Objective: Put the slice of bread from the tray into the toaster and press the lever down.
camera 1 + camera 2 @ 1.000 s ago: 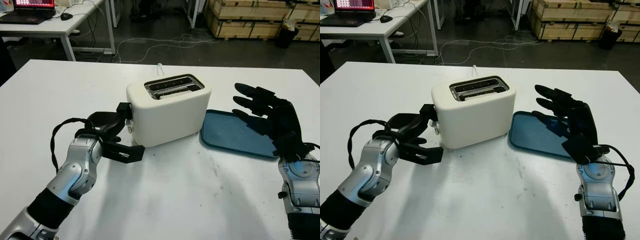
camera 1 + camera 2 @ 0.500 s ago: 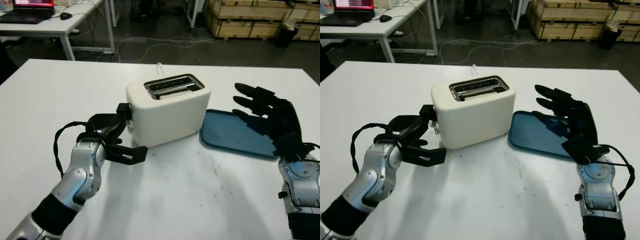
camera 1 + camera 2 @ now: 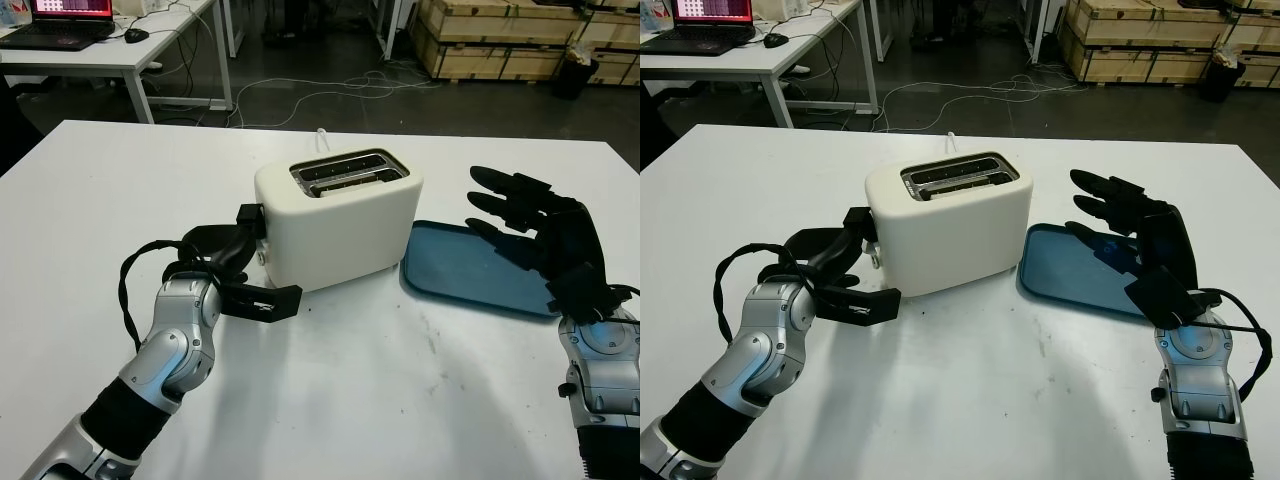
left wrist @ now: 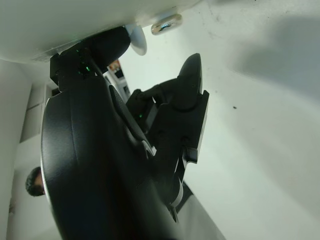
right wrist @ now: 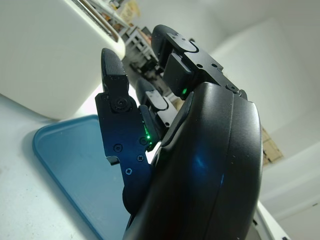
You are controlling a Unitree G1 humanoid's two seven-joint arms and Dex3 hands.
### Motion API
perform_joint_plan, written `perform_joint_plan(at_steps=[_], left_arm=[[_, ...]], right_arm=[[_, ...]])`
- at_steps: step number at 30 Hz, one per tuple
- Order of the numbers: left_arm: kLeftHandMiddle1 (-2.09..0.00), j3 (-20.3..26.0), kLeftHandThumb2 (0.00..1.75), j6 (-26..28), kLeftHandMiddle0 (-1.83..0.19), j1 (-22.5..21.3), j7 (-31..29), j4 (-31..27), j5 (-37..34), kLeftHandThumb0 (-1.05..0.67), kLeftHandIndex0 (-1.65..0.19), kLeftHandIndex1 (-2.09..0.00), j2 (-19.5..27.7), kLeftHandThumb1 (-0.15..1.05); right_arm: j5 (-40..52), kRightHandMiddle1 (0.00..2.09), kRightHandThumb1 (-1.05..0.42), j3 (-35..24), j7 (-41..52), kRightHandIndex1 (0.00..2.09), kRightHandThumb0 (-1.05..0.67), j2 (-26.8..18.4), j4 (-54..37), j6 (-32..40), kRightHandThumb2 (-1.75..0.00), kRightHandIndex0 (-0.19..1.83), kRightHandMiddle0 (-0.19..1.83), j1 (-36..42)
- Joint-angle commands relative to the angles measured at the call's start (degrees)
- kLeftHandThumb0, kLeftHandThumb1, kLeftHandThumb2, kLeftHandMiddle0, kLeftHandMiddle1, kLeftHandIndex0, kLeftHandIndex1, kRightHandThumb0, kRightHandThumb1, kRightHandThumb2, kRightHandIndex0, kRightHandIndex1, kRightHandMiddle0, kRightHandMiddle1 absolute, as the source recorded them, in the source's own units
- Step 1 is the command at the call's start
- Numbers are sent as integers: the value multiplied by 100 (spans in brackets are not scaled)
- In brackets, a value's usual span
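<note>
The cream toaster (image 3: 338,225) stands mid-table with its two slots (image 3: 348,170) facing up; something pale shows in the nearer slot. Its pale lever (image 3: 250,215) sticks out of its left end. My left hand (image 3: 262,262) is at that end, open, upper fingers (image 3: 825,245) lying over the lever and the thumb stretched along the table below it. The blue tray (image 3: 455,272) lies to the right of the toaster, showing only its blue surface. My right hand (image 3: 480,205) hovers open over the tray's right part, holding nothing.
A white power cord (image 3: 320,135) runs off the back of the toaster. Beyond the table's far edge are a desk with a laptop (image 3: 70,20), floor cables and wooden crates (image 3: 500,40). White tabletop stretches in front of the toaster.
My left forearm and elbow have swung right, closer to the toaster, while the hand stays at the lever. The right hand has not moved.
</note>
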Motion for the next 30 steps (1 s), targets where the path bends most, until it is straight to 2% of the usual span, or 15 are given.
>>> perform_joint_plan(at_steps=[1, 4, 6, 8, 10, 12, 14, 16, 19, 21, 24, 25, 26, 28, 30], left_arm=[[-89, -575, 24, -280, -67, 577, -700, 888, -518, -10, -96, -31, -265, 92], [-95, -530, 20, -313, -72, 533, -695, 908, -561, -9, -97, -32, -273, 91], [-96, -623, 18, -172, -73, 366, -931, 881, -384, -12, -97, -32, -252, 91], [-96, -605, 16, -80, -74, 356, -885, 618, -244, -14, -94, -31, -212, 91], [-131, -482, 12, -115, -87, 465, -704, 300, -268, -10, -99, -60, -152, 91], [-148, -438, 12, -170, -93, 470, -777, 52, -278, -8, -90, -101, -43, 92], [-147, -406, 10, -211, -94, 510, -751, -116, -326, -9, -86, -108, -1, 91], [-139, -411, 9, -98, -85, 497, -864, -153, -369, -9, -82, -111, -48, 91], [-108, -423, 13, -56, -81, 519, -985, -185, -466, -9, -80, -86, -67, 92], [-106, -387, 14, -129, -90, 535, -874, -129, -500, -10, -87, -79, -79, 91], [-150, -158, 19, -519, -97, 668, -375, -165, -708, -10, -91, -124, -57, 89], [-160, -34, 25, -723, -89, 717, -221, -246, -842, -10, -82, -143, -14, 85], [-154, 100, 32, -1003, -79, 756, -21, -313, -987, -12, -74, -137, 50, 82], [-130, 411, 53, -1379, -72, 828, 299, -468, -1290, -18, -67, -104, 110, 74], [-125, 819, 58, -1611, -69, 954, 668, -606, -1694, -22, -63, -91, 14, 71]], right_arm=[[-27, 0, -92, -1, -2, 0, -33, -45, 37, -70, -10, 78, 71, -54], [-58, 0, -92, 2, 0, 0, -33, -67, 28, -62, -11, 78, 71, -44], [-54, 0, -92, 1, 9, 0, -33, -71, 38, -83, -11, 78, 71, -42], [-45, 0, -92, 3, 10, 0, -32, -61, 54, -119, -11, 78, 71, -52], [-24, 0, -92, 7, 14, 0, -32, -45, 42, -98, -11, 78, 71, -59], [-13, 0, -92, 10, 22, 0, -31, -41, 82, -134, -11, 78, 71, -70], [-18, 0, -92, 12, 19, 0, -32, -40, 118, -181, -11, 78, 71, -76], [-33, 0, -92, 13, 10, 0, -32, -45, 116, -185, -11, 78, 71, -72], [-28, 0, -92, 15, 10, 0, -33, -44, 41, -109, -11, 78, 71, -54], [-59, 0, -92, 25, -4, 0, -31, -47, 36, -111, -11, 78, 71, -53], [-89, 0, -92, 36, -11, 0, -31, -46, 74, -162, -11, 78, 71, -57], [-77, 0, -92, 35, -11, 0, -31, -34, 69, -141, -11, 77, 71, -56], [-62, 0, -92, 33, -11, 0, -32, -20, 79, -143, -11, 77, 71, -59], [-77, 0, -92, 36, -27, 0, -32, -14, 108, -158, -11, 77, 70, -67], [-76, 0, -92, 38, -36, 0, -32, -5, 143, -159, -11, 77, 69, -78]])
